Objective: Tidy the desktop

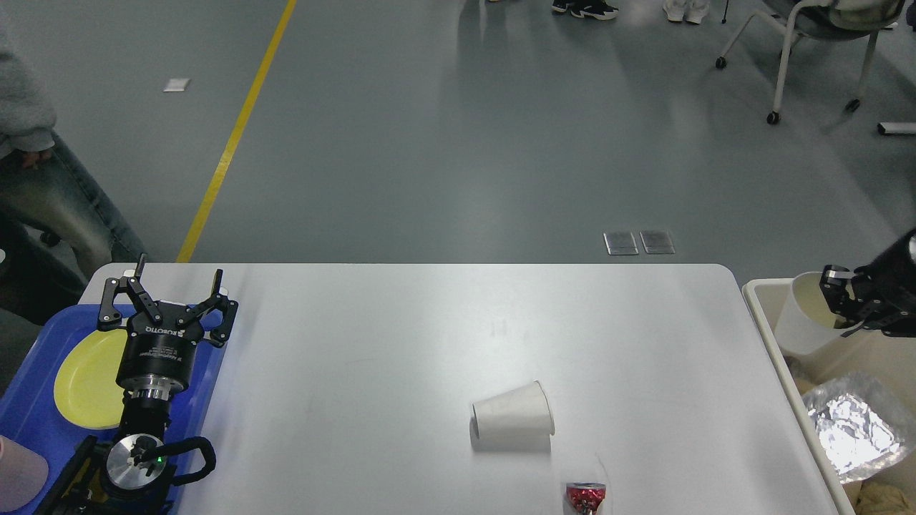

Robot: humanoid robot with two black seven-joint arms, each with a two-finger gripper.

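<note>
Looking down from our head, nearest to us on the worktop lies a small red foil-wrapped thing at the near edge, right of centre. Just beyond it a white paper cup lies on its side, its mouth towards the right, apart from the red thing. The worktop itself is a wide, white surface with rounded corners that fills the middle of the view between a blue tray on our left and a beige bin on our right. In the bin rests crumpled silver foil. On the tray lies a yellow plate, partly behind our left arm. Our left hand hangs over the tray's far right corner with its two fingers spread wide and nothing between them. Farther right, our right hand reaches in from the frame's edge over the bin, closed on the rim of a second white cup, held upright above the bin's far left corner. Beyond the worktop stretches grey floor with a yellow line.
</note>
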